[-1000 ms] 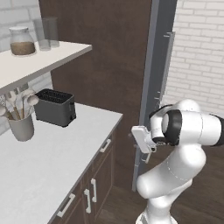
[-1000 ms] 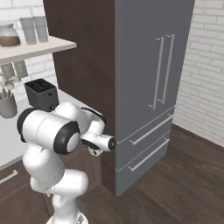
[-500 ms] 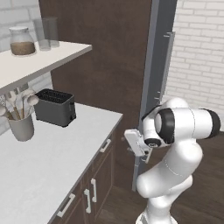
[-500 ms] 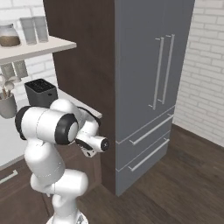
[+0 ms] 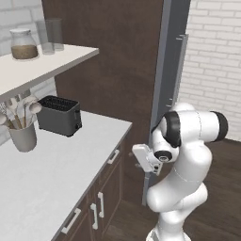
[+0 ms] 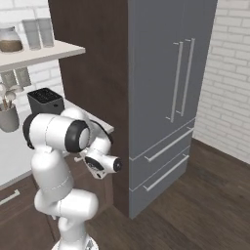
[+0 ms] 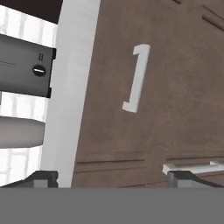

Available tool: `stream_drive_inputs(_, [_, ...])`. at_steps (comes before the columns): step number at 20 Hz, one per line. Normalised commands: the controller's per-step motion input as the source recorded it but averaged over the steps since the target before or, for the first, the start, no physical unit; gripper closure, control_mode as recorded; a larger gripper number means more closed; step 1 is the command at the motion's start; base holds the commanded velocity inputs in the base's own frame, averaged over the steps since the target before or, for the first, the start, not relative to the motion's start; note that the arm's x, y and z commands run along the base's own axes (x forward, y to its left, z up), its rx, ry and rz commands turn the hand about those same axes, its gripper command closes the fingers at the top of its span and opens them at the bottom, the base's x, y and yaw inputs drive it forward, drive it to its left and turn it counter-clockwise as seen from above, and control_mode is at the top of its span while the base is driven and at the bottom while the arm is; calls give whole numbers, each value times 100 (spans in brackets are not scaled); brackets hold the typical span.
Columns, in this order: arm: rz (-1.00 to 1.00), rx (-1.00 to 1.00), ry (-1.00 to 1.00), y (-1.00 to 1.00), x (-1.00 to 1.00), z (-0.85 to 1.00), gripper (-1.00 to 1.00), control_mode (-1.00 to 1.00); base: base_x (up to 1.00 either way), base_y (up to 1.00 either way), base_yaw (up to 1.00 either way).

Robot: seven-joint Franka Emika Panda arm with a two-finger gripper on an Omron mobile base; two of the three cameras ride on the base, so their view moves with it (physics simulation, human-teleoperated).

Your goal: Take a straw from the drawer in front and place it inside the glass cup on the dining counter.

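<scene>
Utensil crock (image 5: pixel 22 137): grey, holding spoons and spatulas, on the white worktop (image 5: pixel 56 164). Black toaster (image 5: pixel 59 115) beyond it.
Shelf (image 5: pixel 42 63): lidded jar with brown contents (image 5: pixel 23 45); two tall clear glasses (image 5: pixel 50 34).
Dark cabinet fronts; the drawer (image 7: pixel 144 78), silver bar handle, closed.
Grey refrigerator (image 6: pixel 166 88), brick wall, wood floor.
Gripper (image 7: pixel 111 178): jaws spread wide, empty, facing the drawer front, apart from it.

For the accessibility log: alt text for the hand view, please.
The open gripper faces a dark brown drawer front with a short silver bar handle, nothing between its fingertips. Beside it run the white worktop edge and a black toaster.
</scene>
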Motion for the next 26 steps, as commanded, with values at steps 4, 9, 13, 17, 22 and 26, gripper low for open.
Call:
stream_drive_inputs(4, [7, 1, 0, 8, 2, -9, -100, -100, 0, 0, 0])
stream_drive_inputs(9, [3, 4, 0, 13, 21, -23, -100, -100, 0, 0, 0])
stream_drive_inputs(13, [0, 7, 0, 6, 31, -21, -100, -100, 0, 0, 0])
stream_drive_inputs(17, [0, 10, -3, 0, 31, -18, -100, -100, 0, 0, 0])
stream_drive_inputs(22, [0, 8, -1, 0, 37, -16, -100, -100, 0, 0, 0])
stream_drive_inputs(26, [0, 0, 0, 5, 43, -23, -100, -100, 0, 0, 0])
